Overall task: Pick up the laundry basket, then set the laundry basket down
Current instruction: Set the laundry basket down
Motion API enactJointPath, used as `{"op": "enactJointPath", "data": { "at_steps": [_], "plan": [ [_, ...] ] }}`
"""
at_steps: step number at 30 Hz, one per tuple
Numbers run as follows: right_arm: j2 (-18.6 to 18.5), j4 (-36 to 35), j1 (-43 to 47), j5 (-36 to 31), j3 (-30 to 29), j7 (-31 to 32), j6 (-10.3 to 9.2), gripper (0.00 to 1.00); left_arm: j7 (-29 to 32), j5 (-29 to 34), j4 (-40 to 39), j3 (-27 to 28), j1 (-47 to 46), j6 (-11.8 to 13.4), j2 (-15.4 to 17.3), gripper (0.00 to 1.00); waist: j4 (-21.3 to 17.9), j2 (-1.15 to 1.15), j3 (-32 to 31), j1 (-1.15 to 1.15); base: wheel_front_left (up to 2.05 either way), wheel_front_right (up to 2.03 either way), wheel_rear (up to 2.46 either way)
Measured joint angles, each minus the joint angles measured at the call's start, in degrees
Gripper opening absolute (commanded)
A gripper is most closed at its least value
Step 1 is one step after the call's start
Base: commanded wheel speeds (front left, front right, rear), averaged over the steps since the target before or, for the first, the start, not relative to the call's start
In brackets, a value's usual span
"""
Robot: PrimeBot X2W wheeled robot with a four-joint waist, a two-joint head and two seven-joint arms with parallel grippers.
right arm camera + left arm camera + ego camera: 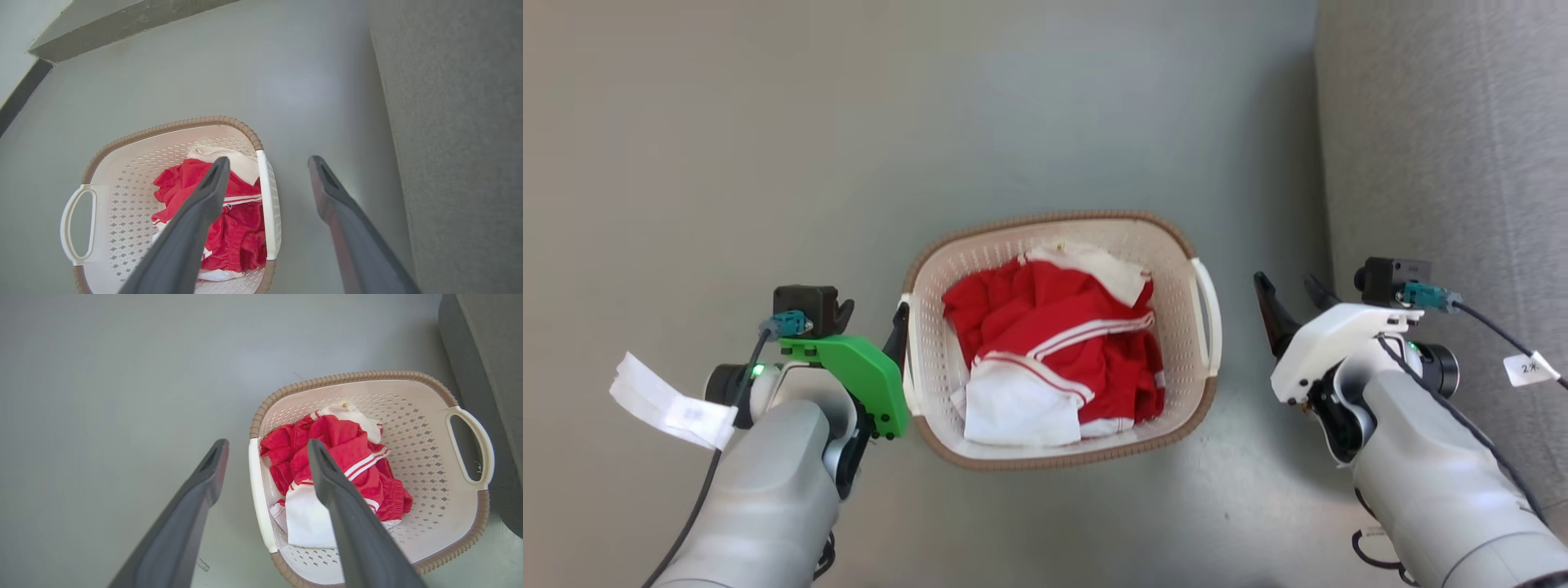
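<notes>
Floor (768, 122): plain matte grey, it is spreading under everything; a grey fabric-covered block (1445, 163) is standing just outside the right gripper.
Laundry basket (1062, 219): it is sitting upright on the floor between the two grippers, brown rim uppermost, close against the left gripper and a little apart from the right one.
Contents: a crumpled red garment (1054, 327) with white stripes and white panels is lying inside the basket (one piece or several, I cannot tell).
Left gripper (267, 443): its fingers are standing wide apart and gripping nothing. In its wrist view the near handle (256, 490) is showing between the two fingers, one finger lying over bare floor and the other over the clothing. Whether either finger is touching the handle, I cannot tell.
Right gripper (1285, 279): it is likewise spread wide and holding nothing. In the head view a strip of floor is separating its fingertips from the right handle (1207, 314). In its own wrist view that handle is showing between the fingers.
Paper tags: a white tag (666, 400) is hanging from the cable behind the left gripper, and a smaller tag (1531, 367) is hanging from the right arm's cable.
Far edge: beyond the right gripper's fingertips, a dark skirting strip (24, 90) is running along the floor's edge.
</notes>
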Motion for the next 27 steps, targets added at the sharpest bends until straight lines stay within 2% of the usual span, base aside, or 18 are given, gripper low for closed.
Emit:
{"op": "enactJointPath", "data": {
  "at_steps": [5,14,20,27],
  "plan": [
    [-0.1,-3.3,1.6,-0.1,-1.1,0.0,-0.11,1.00,0.0,0.5,-4.1,1.5,0.8,1.3,0.5,1.00,-0.5,0.00,-3.6,0.00,0.00,0.00,0.00],
    [-1.3,-13.3,3.1,-2.7,-4.2,-0.1,-2.50,1.00,0.0,3.8,-14.4,5.5,3.6,4.6,3.1,1.00,-1.7,0.00,-9.1,0.00,0.00,0.00,0.00],
    [-1.6,-19.1,6.3,-4.3,-5.9,-0.2,-3.23,1.00,0.0,6.2,-21.8,8.8,7.1,7.5,5.0,1.00,-2.4,0.00,-12.7,0.00,0.00,0.00,0.00],
    [-1.9,-26.6,9.6,-6.7,-8.1,-0.2,-5.09,1.00,-0.2,8.8,-30.3,11.0,12.0,9.3,6.1,1.00,-2.9,0.00,-16.8,0.00,0.00,0.00,0.00]
  ]
}}
